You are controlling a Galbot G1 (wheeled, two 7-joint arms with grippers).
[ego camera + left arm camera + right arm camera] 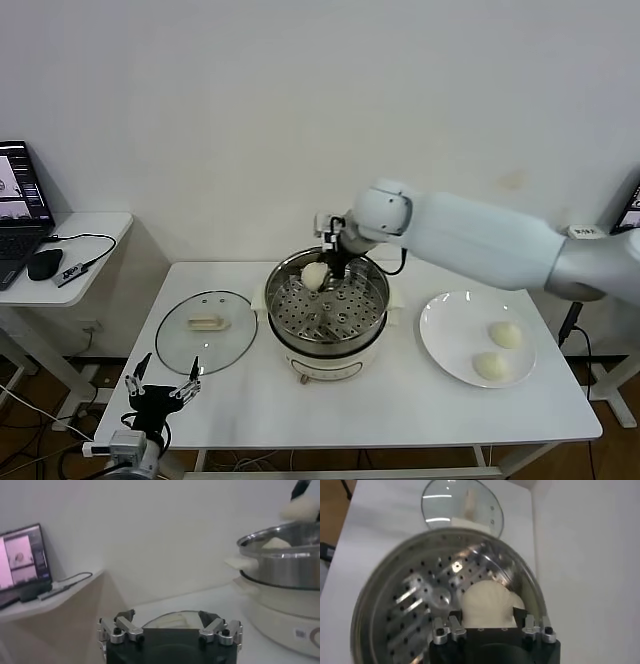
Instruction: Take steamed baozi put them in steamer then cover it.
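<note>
- My right arm reaches across the table from 3 o'clock, so my right gripper hangs over the back half of the steamer, inside its rim; I judge this keeps the bun above the perforated tray before release.
- The steamer sits at the table's centre, uncovered, its tray already holding 1 bun, with another held over it.
- The cover lies flat at 9 o'clock of the steamer, just beside it, handle up, so it waits for the last step.
- The white plate rests at 3 o'clock of the steamer and carries 2 steamed baozi, apart from each other.
- In the right wrist view my right gripper is clamped on 1 baozi, fingers pressed on either side of it.
- My left gripper idles at 7 o'clock above the table's front-left corner, fingers spread, holding nothing.
- A side table with a laptop and mouse stands at 9 o'clock, well apart.
- I judge nothing blocks the drop; the steamer's wall and the bun already in the tray are the only things close.
</note>
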